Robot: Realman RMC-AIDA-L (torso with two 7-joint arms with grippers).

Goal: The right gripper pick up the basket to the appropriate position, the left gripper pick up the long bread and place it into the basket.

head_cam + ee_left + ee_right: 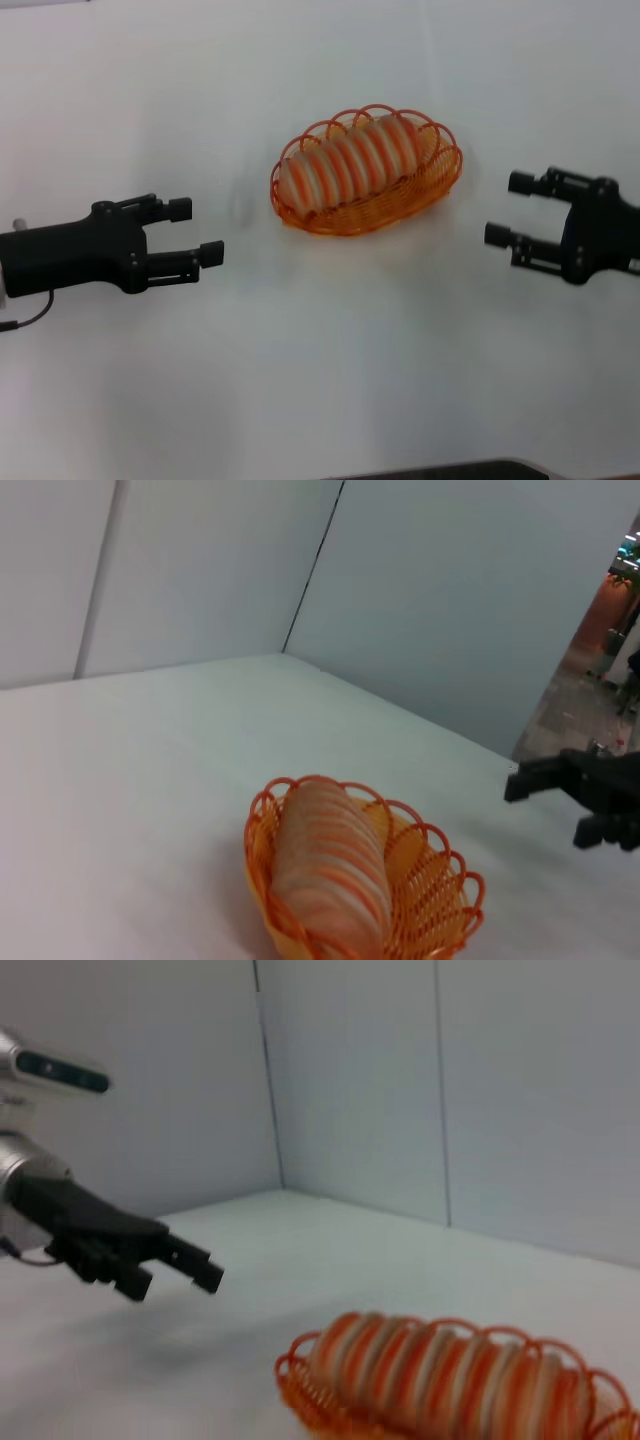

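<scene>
The left gripper [196, 232], a black two-fingered claw on a bulky black wrist, hangs with its fingers spread and nothing between them, near the left edge of the white table [330, 370]. The right gripper [510, 209], a similar black claw, is likewise spread and empty near the right edge. Between them, well apart from both and toward the far middle of the table, stands the oval orange wire basket [440, 180] with its looped rim. The long bread [350, 162], a pale cream loaf with orange-red crosswise stripes, lies inside it along its length, rising a little above the rim.

Judging from this, both steps look done: the loaf is in the basket and neither claw touches anything. What remains seems only to draw the arms clear, keeping away from the wire rim so nothing is nudged.
</scene>
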